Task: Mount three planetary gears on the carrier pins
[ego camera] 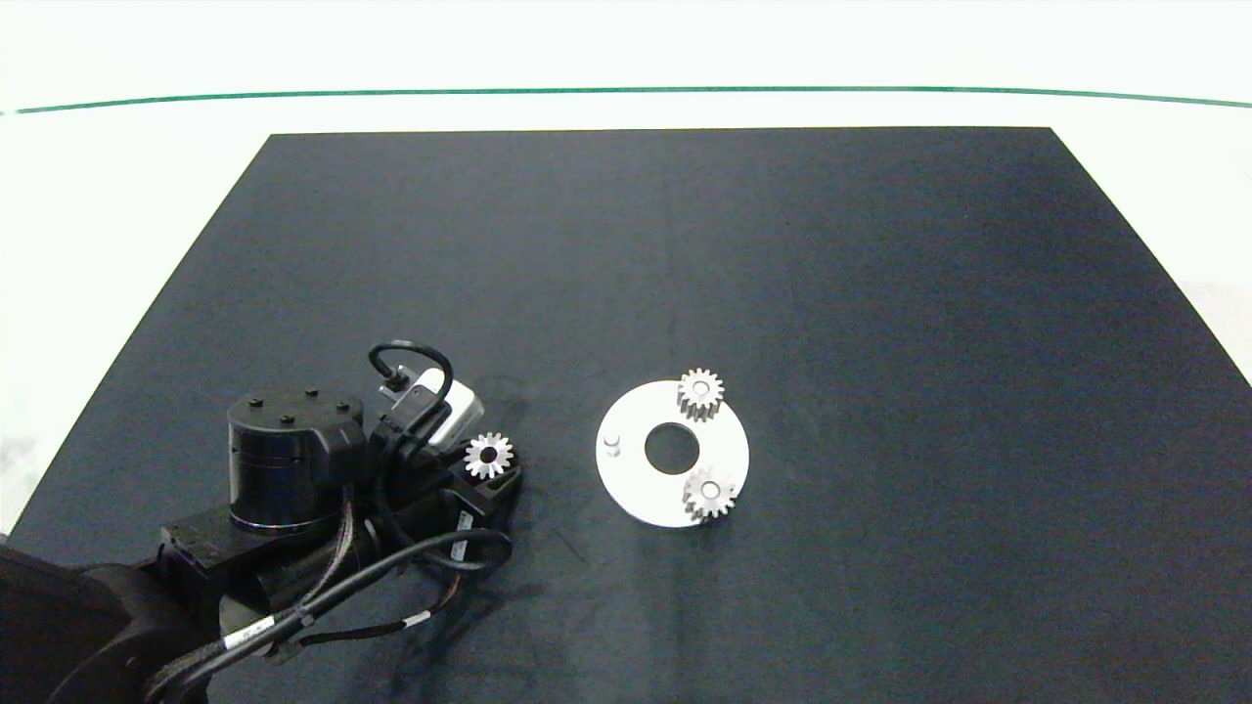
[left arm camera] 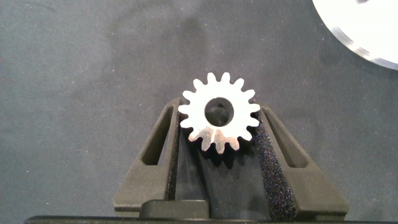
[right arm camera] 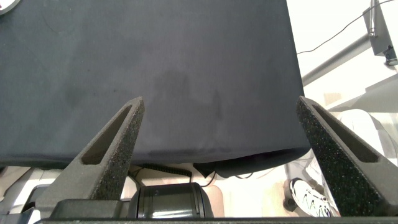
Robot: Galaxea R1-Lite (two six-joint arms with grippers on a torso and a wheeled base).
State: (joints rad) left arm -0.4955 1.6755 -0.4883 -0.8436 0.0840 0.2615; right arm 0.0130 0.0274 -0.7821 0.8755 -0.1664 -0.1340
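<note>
The white carrier disc (ego camera: 724, 437) lies on the black mat right of centre. Two silver planetary gears sit on its pins, one at the far side (ego camera: 700, 392) and one at the near right (ego camera: 709, 494). The left carrier pin (ego camera: 612, 445) stands bare. My left gripper (ego camera: 491, 463) is down at the mat left of the disc, shut on the third gear (ego camera: 488, 455). In the left wrist view this gear (left arm camera: 219, 121) is pinched flat between the fingertips, with the disc's edge (left arm camera: 367, 31) at the corner. My right gripper (right arm camera: 217, 124) is open off the mat's edge, out of the head view.
The black mat (ego camera: 880, 293) covers most of the white table. Its edge (right arm camera: 186, 158) shows in the right wrist view, with the floor, cables and a shoe (right arm camera: 309, 198) beyond.
</note>
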